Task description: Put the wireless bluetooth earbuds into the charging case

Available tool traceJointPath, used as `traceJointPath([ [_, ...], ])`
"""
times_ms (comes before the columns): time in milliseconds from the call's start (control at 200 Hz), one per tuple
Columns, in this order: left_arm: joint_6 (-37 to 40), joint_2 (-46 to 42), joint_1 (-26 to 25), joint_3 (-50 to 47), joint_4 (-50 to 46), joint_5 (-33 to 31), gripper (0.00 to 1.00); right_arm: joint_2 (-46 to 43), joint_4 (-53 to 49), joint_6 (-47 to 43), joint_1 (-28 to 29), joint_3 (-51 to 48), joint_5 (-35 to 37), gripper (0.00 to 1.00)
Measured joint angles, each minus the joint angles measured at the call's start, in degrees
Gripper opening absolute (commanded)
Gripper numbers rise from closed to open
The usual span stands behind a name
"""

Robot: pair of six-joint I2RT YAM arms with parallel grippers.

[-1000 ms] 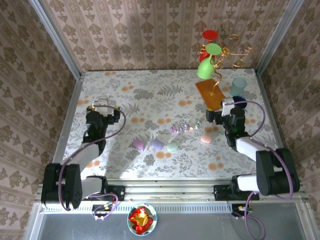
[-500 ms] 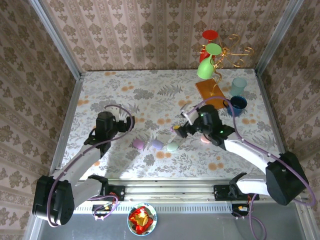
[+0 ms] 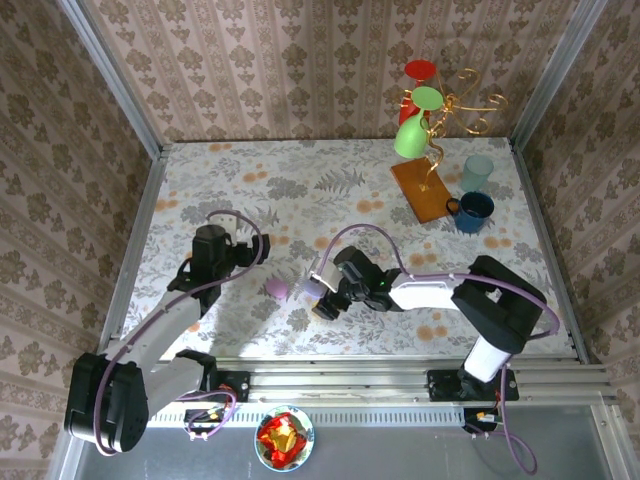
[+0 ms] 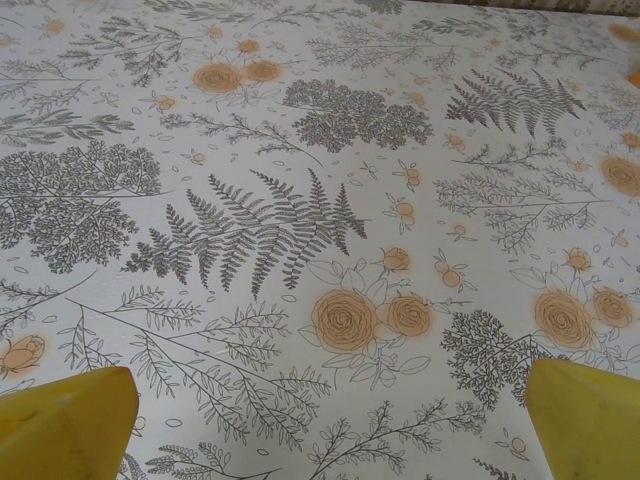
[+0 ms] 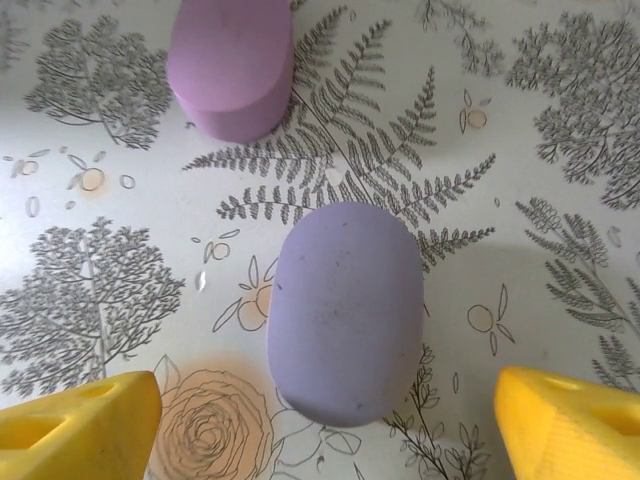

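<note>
My right jaws stand wide over a lilac rounded plastic case [image 5: 345, 310]; my left jaws gape above the floral-patterned bench [image 4: 300, 150].

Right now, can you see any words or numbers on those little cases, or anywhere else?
No words, numbers or signs can be read anywhere.
The lilac case and the pink-purple case are plain on the sides that show.
The tablecloth bears ferns and flowers, no letters.
The blue mug and green cup look plain from above, but are too small to be sure.
</note>
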Motion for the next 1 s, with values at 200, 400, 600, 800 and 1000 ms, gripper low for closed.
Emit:
traceJointPath([
  [200,0.0,0.2,0.0,0.0,0.1,0.2,1.0,3.1,0.0,-0.5,0.0,2.6,1.0,0.74],
  [400,-0.1,0.9,-0.1,0.0,0.0,0.2,1.0,5.3,0.0,-1.2,0.0,4.3,0.9,0.57],
  [600,-0.1,0.9,-0.1,0.0,0.0,0.2,1.0,6.3,-0.7,-1.7,0.0,4.5,0.0,0.42],
  [800,-0.1,0.9,-0.1,0.0,0.0,0.2,1.0,6.1,-2.0,-2.8,0.0,5.0,-1.0,0.34],
  [1000,-0.3,0.1,0.6,0.2,-0.3,3.0,1.0,2.1,-5.3,-3.3,-1.1,5.1,-3.7,0.31],
])
